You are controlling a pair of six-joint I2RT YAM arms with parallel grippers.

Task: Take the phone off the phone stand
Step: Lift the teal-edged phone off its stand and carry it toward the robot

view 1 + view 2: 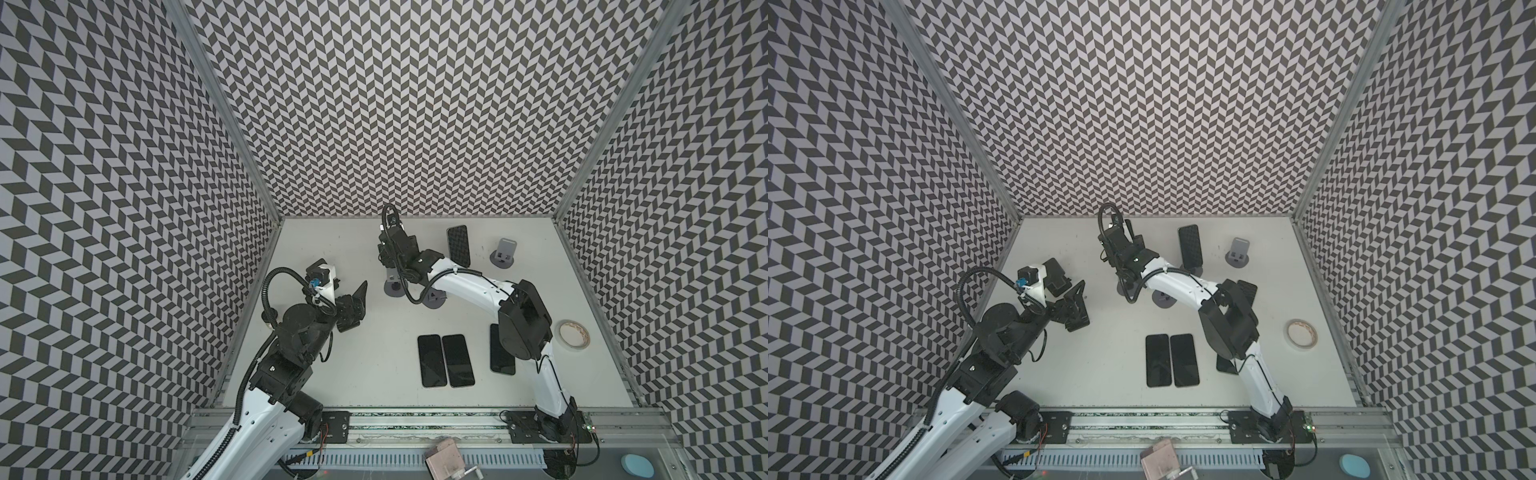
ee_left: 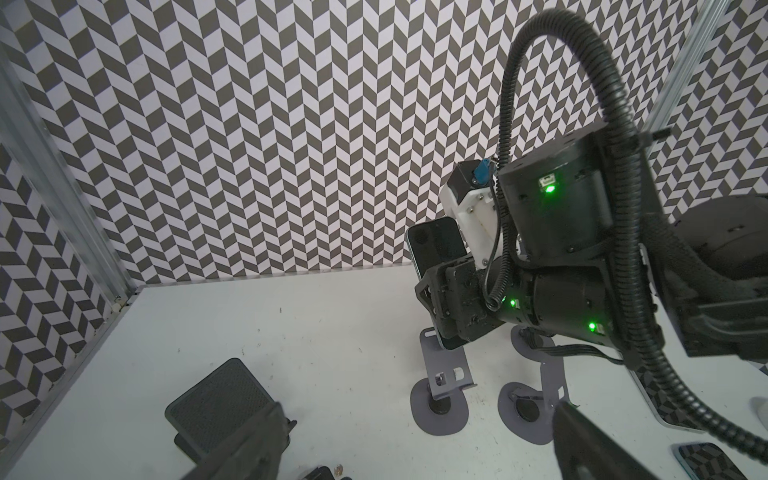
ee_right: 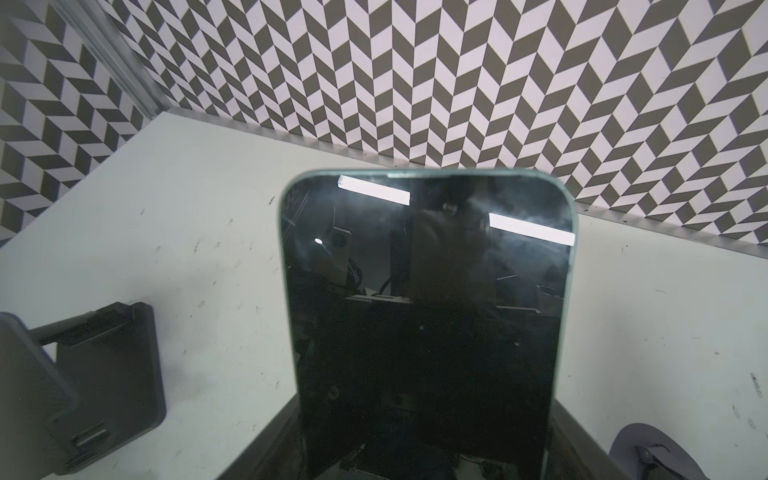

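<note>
In a top view the right gripper is hovering over the centre stand, the left gripper gaping empty at left; in the left wrist view the right jaws are clamping the phone, upright just above the stand; in the right wrist view its long axis is running straight out from them.

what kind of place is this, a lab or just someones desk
Most likely a robot test cell in a lab, not a desk: chevron-patterned walls box in a white table, two robot arms are bolted to an aluminium rail, and several phones and a phone stand are laid out.
</note>
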